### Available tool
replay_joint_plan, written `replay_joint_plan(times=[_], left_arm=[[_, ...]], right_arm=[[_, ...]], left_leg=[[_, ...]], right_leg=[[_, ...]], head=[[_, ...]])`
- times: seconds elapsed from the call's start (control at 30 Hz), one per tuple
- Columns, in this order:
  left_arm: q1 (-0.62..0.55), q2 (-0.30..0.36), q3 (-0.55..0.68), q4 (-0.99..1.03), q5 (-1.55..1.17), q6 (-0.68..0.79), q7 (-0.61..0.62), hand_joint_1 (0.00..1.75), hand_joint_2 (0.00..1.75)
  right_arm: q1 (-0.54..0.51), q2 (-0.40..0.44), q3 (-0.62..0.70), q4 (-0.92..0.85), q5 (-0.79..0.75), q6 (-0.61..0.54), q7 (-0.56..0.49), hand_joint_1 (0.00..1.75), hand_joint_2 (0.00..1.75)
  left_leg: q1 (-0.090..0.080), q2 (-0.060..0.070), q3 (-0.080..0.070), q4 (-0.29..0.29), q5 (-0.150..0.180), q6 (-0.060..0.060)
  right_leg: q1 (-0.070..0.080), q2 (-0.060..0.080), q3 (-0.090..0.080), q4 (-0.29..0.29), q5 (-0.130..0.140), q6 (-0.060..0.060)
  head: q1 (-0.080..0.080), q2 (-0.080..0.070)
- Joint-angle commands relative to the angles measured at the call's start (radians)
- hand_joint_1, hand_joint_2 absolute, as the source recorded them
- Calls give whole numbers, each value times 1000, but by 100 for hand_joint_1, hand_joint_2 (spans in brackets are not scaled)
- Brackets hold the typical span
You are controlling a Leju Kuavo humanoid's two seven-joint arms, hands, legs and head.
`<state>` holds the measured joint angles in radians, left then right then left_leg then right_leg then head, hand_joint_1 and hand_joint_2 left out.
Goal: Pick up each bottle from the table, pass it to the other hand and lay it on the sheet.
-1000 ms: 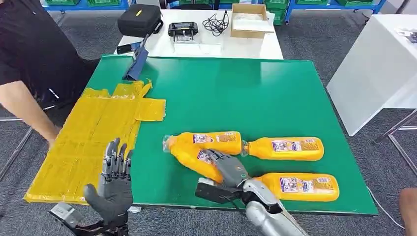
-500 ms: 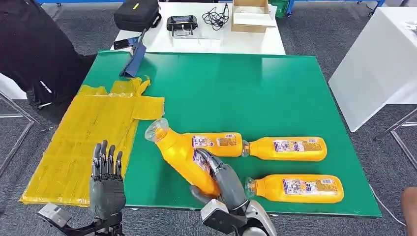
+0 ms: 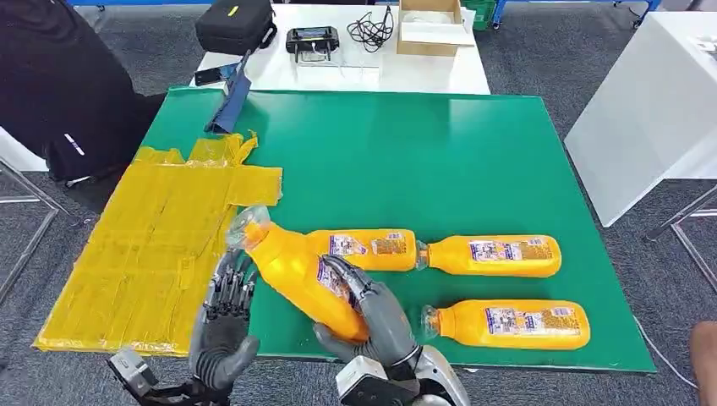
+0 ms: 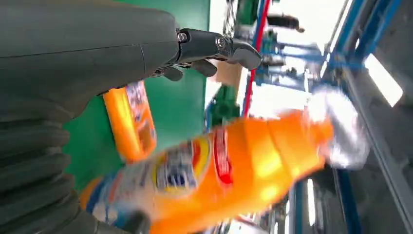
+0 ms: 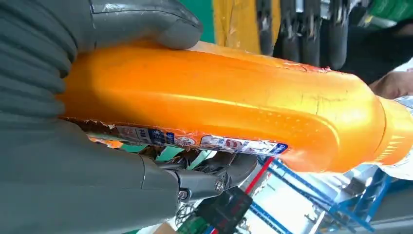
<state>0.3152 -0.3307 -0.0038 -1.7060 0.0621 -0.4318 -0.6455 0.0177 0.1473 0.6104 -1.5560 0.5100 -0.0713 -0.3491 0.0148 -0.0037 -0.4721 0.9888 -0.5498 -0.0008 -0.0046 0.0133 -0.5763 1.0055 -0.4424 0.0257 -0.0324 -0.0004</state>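
over the near edge of the green table, the right hand is gripping an orange bottle while the left hand is waiting beside it, fingers spread and holding nothing.

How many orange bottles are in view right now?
4. One held bottle in the right robot hand; one bottle behind it, one far-right bottle and one near-edge bottle lie on the green table.
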Motion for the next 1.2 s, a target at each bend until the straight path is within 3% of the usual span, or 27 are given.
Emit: replay_joint_plan(times=[0.03,0.33,0.47,0.5,0.53,1.2], left_arm=[[16,58,-90,23,-36,23,-11,0,175],[5,65,-86,44,-20,28,-1,0,175],[-12,60,-77,64,-13,41,6,2,175],[-16,60,-76,69,-11,42,6,155,175],[-19,60,-75,73,-9,42,7,175,175],[-24,63,-65,85,6,25,-14,175,175]], right_arm=[[-49,8,74,105,40,8,6,175,175],[-71,31,153,173,76,16,14,175,175],[-133,34,237,284,102,50,1,175,175],[-138,37,249,300,107,49,-3,175,175],[-140,41,255,311,108,50,-5,175,175],[-124,29,243,272,91,13,-15,175,175]], left_leg=[[0,2,3,-3,1,1],[0,1,2,-3,1,0],[0,2,3,-3,1,0],[0,2,4,-5,1,0],[0,2,3,-4,1,0],[0,-1,5,-5,2,1]], right_leg=[[0,1,2,-2,1,0],[0,0,2,-3,1,0],[1,1,2,-2,1,0],[1,1,3,-4,2,-1],[0,1,2,-3,1,0],[1,-2,4,-4,1,0]], head=[[0,0],[0,0],[0,0],[0,0],[0,0],[0,0]])
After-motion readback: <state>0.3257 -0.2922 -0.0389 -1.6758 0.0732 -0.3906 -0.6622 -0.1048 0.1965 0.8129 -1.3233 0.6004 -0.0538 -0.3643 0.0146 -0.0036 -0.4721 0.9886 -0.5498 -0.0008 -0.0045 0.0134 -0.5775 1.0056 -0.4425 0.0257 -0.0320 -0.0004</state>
